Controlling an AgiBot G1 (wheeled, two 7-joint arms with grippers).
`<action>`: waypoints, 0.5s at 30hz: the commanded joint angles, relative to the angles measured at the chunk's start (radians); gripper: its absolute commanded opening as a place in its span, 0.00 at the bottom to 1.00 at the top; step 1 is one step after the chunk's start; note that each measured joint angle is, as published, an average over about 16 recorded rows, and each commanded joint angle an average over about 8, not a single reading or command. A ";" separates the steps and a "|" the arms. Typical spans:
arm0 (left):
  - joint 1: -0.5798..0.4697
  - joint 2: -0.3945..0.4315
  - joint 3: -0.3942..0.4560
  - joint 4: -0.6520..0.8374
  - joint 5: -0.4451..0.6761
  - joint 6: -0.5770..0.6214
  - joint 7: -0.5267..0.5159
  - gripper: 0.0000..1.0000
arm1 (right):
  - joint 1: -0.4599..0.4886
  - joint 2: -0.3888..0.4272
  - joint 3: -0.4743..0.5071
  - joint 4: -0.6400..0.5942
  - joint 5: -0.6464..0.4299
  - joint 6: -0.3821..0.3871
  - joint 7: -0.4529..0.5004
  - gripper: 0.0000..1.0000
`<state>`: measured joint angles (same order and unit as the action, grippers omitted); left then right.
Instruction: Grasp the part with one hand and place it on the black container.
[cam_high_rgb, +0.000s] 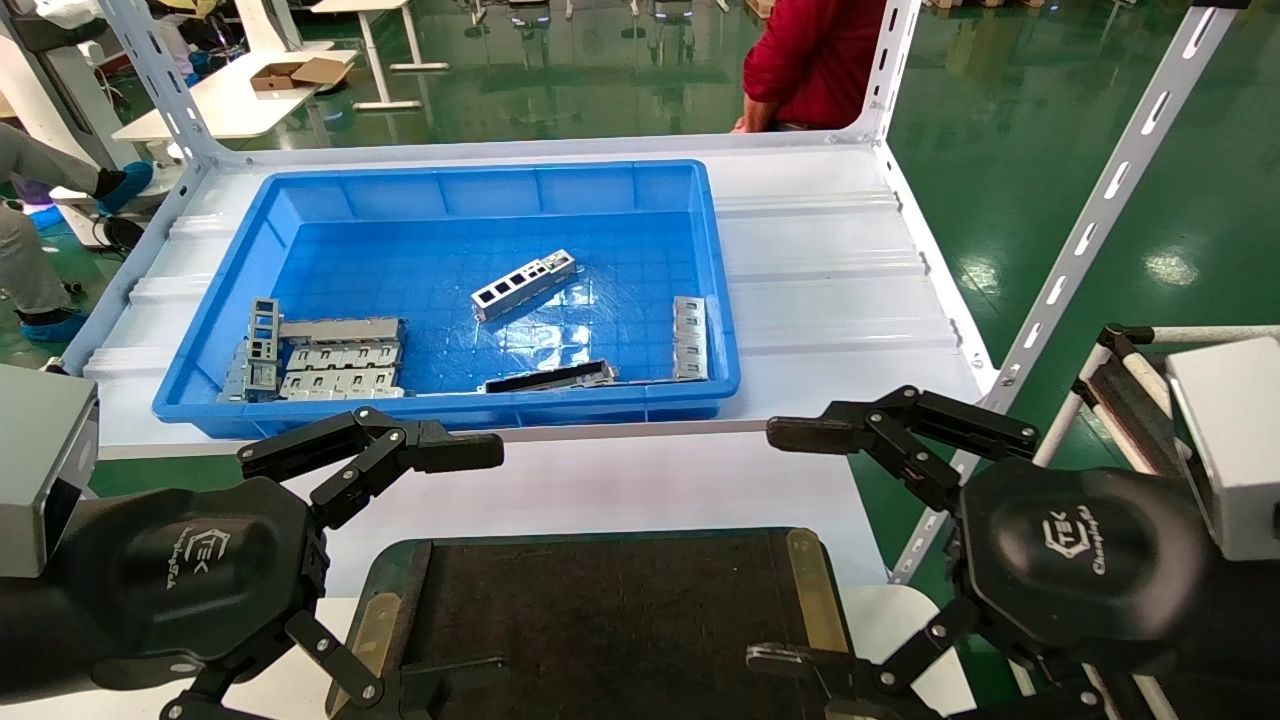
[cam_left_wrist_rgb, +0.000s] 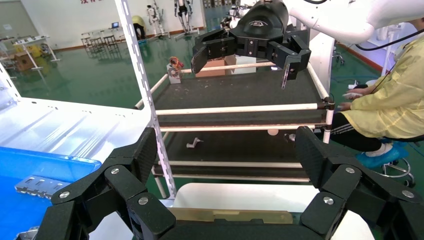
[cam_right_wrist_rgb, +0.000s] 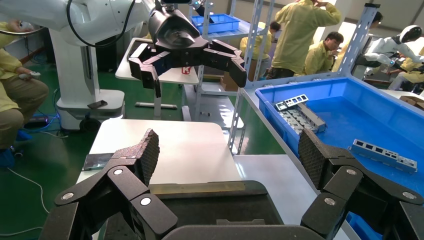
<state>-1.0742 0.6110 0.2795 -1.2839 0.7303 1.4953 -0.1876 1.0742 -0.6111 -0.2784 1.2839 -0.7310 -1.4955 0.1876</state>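
Both grippers, the left gripper (cam_high_rgb: 440, 570) and the right gripper (cam_high_rgb: 800, 545), are showing matte black linkage fingers with silver screws, rounded black housings bearing white logos, and grey box-shaped wrists.

My left gripper (cam_high_rgb: 455, 570) and right gripper (cam_high_rgb: 790, 545) are matte black, white logo print on each housing, fingers spread wide. Between my fingertips: black container (cam_high_rgb: 610, 620), brass-coloured strips along both short sides. Beyond my fingertips: bright blue bin (cam_high_rgb: 250, 260) with a faint grid floor. In it the part (cam_high_rgb: 523, 284), silver-grey, dark square cutouts in a row. Nearer my fingers, a bar (cam_high_rgb: 550, 377) that looks almost black. Grey brackets (cam_high_rgb: 320, 357) toward my left fingers. White shelf (cam_high_rgb: 820, 270).
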 joint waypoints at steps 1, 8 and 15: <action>0.000 0.000 0.000 0.000 0.000 0.000 0.000 1.00 | 0.000 0.000 0.000 0.000 0.000 0.000 0.000 1.00; 0.000 0.000 0.000 0.000 0.000 0.000 0.000 1.00 | 0.000 0.000 0.000 0.000 0.000 0.000 0.000 1.00; 0.000 0.000 0.000 0.000 0.000 0.000 0.000 1.00 | 0.000 0.000 -0.001 0.000 0.000 0.000 0.000 1.00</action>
<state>-1.0742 0.6110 0.2795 -1.2839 0.7303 1.4953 -0.1876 1.0742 -0.6111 -0.2792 1.2839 -0.7310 -1.4952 0.1876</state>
